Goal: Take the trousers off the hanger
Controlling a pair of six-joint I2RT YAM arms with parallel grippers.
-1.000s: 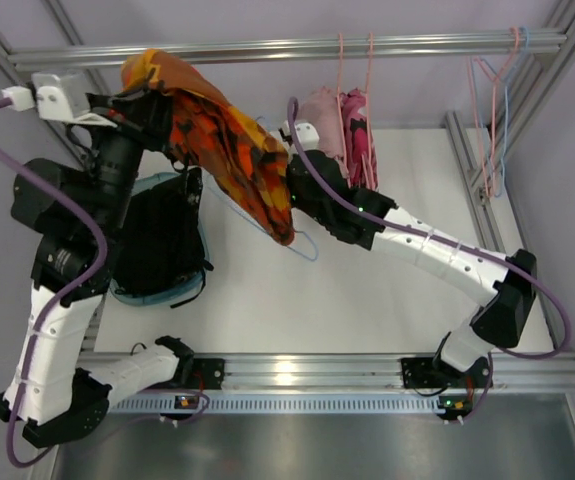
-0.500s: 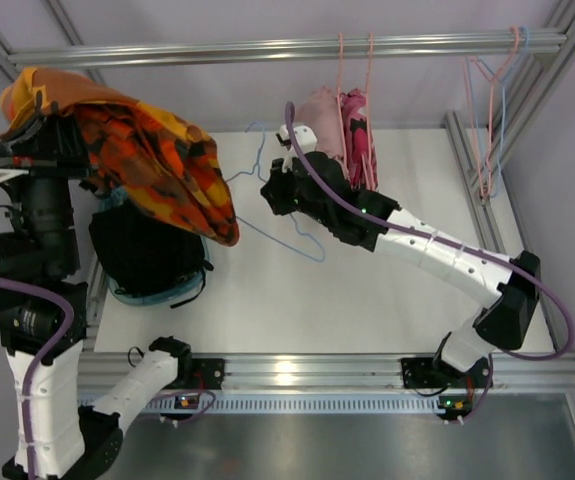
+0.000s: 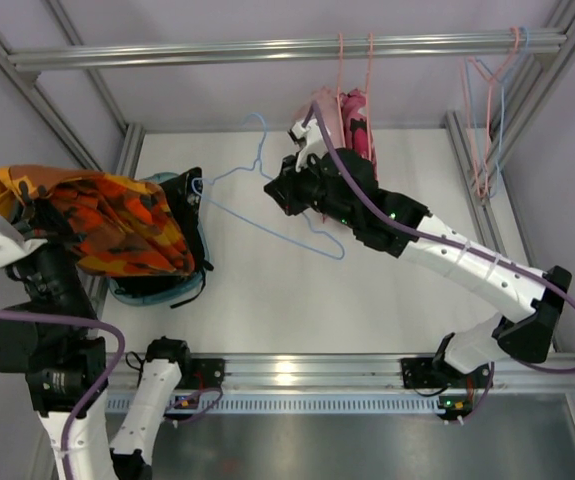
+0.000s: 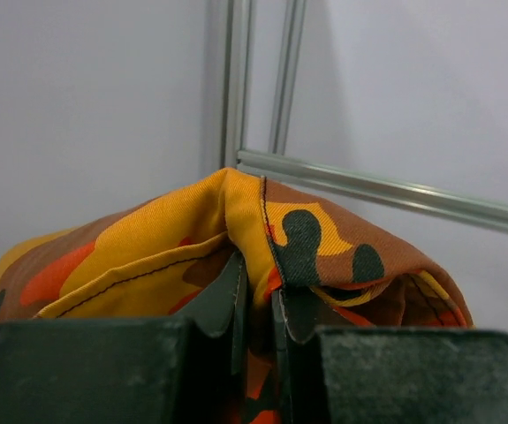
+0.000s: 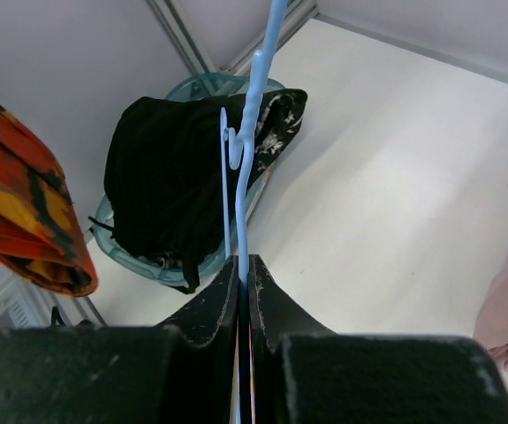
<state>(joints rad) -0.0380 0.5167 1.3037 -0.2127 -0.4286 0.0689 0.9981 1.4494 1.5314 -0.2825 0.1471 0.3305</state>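
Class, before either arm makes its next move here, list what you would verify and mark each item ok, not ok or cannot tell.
1. Left gripper shut on the camouflage trousers: ok.
2. Camouflage trousers clear of the blue hanger: ok, apart in the top view.
3. Right gripper clamped on the blue hanger: ok.
4. Pink trousers off their hanger: not ok, they hang at the rail.
5. Room left in the basket: cannot tell, black clothing lies in it.
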